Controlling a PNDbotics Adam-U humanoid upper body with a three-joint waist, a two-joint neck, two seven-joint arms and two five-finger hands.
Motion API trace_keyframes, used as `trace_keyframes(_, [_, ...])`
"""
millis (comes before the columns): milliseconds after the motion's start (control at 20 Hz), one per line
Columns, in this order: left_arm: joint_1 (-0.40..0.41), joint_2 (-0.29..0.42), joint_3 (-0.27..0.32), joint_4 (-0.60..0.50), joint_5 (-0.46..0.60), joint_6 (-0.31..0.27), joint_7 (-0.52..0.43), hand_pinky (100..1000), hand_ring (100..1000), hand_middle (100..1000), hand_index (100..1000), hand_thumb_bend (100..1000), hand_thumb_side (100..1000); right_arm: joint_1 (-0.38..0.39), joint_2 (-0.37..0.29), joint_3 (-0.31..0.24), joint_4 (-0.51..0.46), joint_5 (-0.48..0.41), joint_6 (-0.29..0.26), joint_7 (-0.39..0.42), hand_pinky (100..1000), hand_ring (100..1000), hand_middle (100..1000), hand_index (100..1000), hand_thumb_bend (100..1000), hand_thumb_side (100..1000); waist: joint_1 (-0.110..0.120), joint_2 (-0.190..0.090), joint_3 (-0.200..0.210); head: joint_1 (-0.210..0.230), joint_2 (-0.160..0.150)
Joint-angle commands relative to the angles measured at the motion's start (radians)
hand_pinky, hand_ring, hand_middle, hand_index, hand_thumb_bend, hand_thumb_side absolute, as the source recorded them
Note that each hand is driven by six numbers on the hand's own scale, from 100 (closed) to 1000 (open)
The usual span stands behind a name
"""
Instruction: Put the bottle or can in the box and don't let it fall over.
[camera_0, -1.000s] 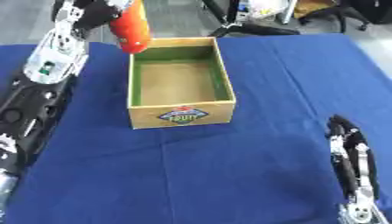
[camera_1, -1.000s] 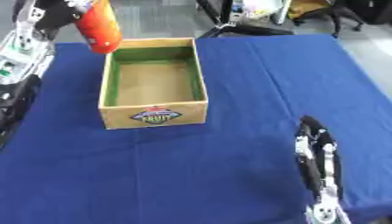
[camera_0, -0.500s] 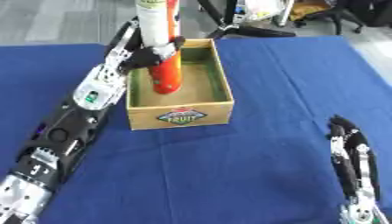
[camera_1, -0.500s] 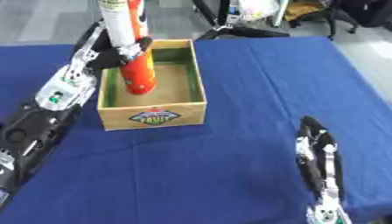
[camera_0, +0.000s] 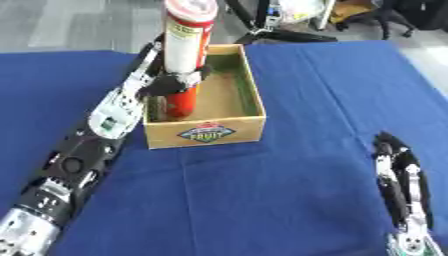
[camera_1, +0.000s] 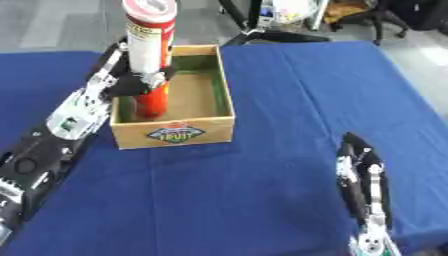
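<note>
Can (camera_0: 185, 55) upright in box (camera_0: 229, 128) labelled "FRUIT"; left hand (camera_0: 171, 83) wrapped round it.

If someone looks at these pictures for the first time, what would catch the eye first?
First the tall can, red below and pale above with a red lid, standing upright in the left part of the wooden box on the blue table. The left hand is curled round its middle, reaching in from the lower left. The right hand lies idle at the lower right, fingers straight.
</note>
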Motion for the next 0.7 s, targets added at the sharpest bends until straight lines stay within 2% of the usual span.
trace_keyframes(50, [-0.001, 0.045, -0.005, -0.074, -0.047, -0.012, -0.018, 978, 1000, 1000, 1000, 817, 487, -0.008, -0.011, -0.007, -0.012, -0.002, -0.002, -0.004, 754, 820, 780, 845, 100, 777, 0.002, -0.023, 0.005, -0.01, -0.005])
trace_keyframes(200, [0.035, 0.083, -0.006, -0.148, -0.051, 0.004, -0.022, 978, 1000, 1000, 1000, 801, 542, -0.006, -0.013, -0.01, -0.012, 0.0, -0.001, -0.007, 754, 820, 780, 845, 100, 777, 0.003, -0.026, 0.014, -0.017, -0.005])
trace_keyframes(450, [0.12, 0.157, 0.007, -0.279, 0.006, 0.053, -0.004, 976, 1000, 1000, 1000, 752, 574, 0.001, -0.02, -0.019, -0.012, 0.003, 0.0, -0.016, 754, 820, 779, 845, 100, 776, 0.007, -0.03, 0.035, -0.031, -0.004])
trace_keyframes(700, [0.235, 0.258, 0.055, -0.407, 0.084, 0.082, 0.036, 957, 1000, 1000, 994, 648, 612, 0.01, -0.027, -0.03, -0.012, 0.007, 0.002, -0.028, 753, 820, 780, 845, 100, 778, 0.015, -0.031, 0.068, -0.049, -0.006])
